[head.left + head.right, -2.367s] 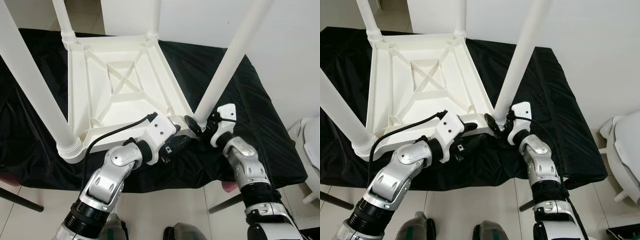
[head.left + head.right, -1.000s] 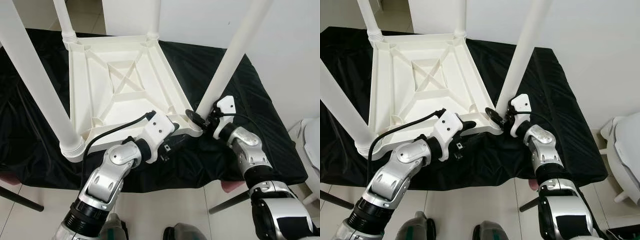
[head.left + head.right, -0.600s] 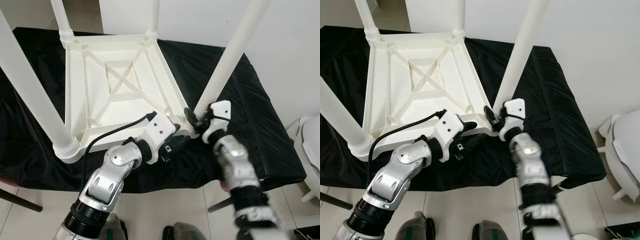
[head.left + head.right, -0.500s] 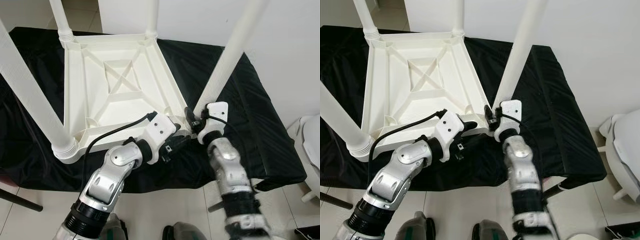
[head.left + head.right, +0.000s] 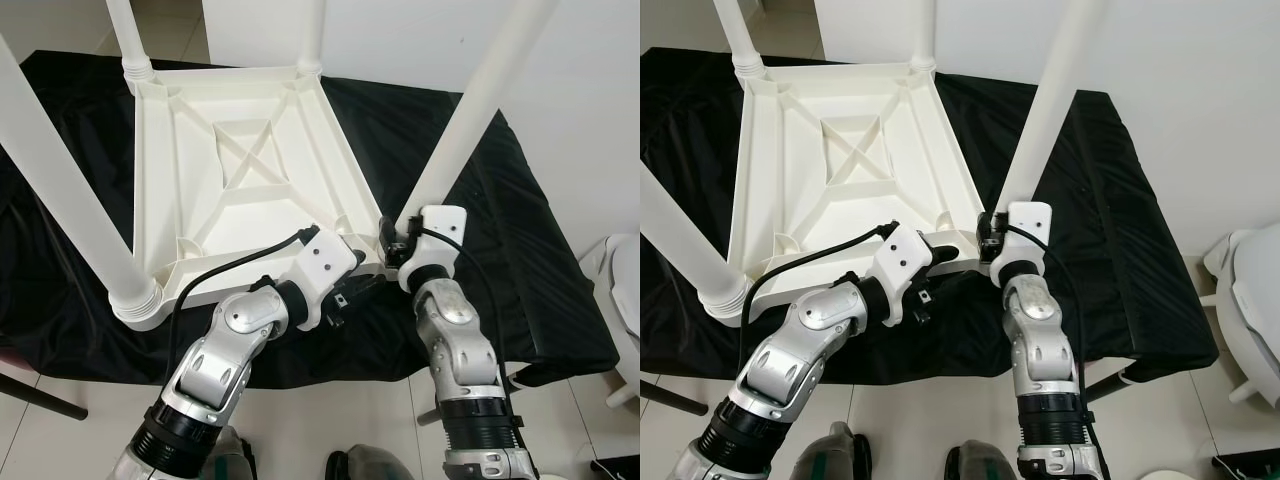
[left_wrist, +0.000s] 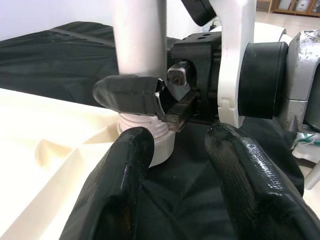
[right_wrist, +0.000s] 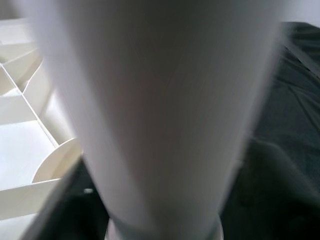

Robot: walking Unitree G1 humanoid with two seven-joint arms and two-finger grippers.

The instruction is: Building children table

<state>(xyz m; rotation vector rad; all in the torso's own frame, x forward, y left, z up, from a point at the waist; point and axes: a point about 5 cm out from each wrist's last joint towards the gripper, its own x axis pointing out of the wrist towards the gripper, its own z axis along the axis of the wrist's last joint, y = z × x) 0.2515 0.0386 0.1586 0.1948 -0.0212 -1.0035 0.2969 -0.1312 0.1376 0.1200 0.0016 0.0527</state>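
Jaws: right gripper [image 5: 392,243] clamped on tall white plastic leg [image 5: 462,125], left gripper [image 6: 182,165] apart beside it | upturned white plastic table [image 5: 225,170] on black cloth [image 5: 480,230] | light, stiff, slick — I'd grip low.

Head overhead; wrists near leg [image 5: 455,150]

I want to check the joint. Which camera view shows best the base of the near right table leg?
The left wrist view: the leg base sits sharp in its socket beside the right gripper. The eye views show it small, the right wrist view blurred.
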